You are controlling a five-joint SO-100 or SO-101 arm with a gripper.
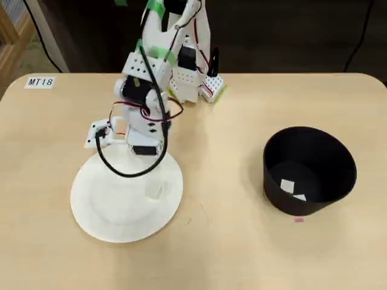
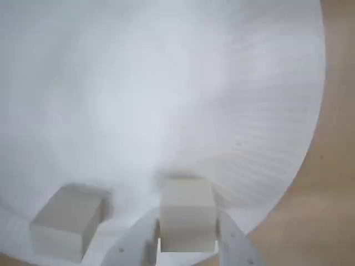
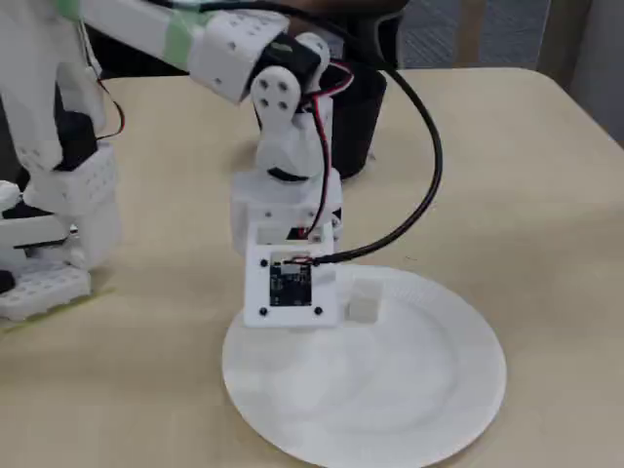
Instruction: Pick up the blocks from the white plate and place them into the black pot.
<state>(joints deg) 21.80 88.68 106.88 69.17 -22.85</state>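
While the arm is leaning down over the white plate (image 1: 121,211), the claw (image 2: 187,244) is sitting low at the plate's surface with one of the blocks (image 2: 187,213) lying directly between its two fingers (image 2: 236,246), as the wrist view is showing. The jaws are standing slightly apart, about as wide as the cube itself, and they are already pressing its sides. The relation that matters for the coming move is that this block is lying straight ahead of the claw, centred in the gap, with its flat faces lined up squarely to the fingers, so a plain lift should come next, with no sideways shift. A second block (image 2: 69,221) is resting on the plate to the left in the wrist view, near the first but apart from it and outside the fingers. In the overhead view one block (image 1: 156,190) is showing faintly on the right half of the plate, just below the arm. The black pot (image 1: 309,169) is standing well apart to the right on the desk (image 1: 230,254), and two pale blocks (image 1: 288,185) are already lying inside it.
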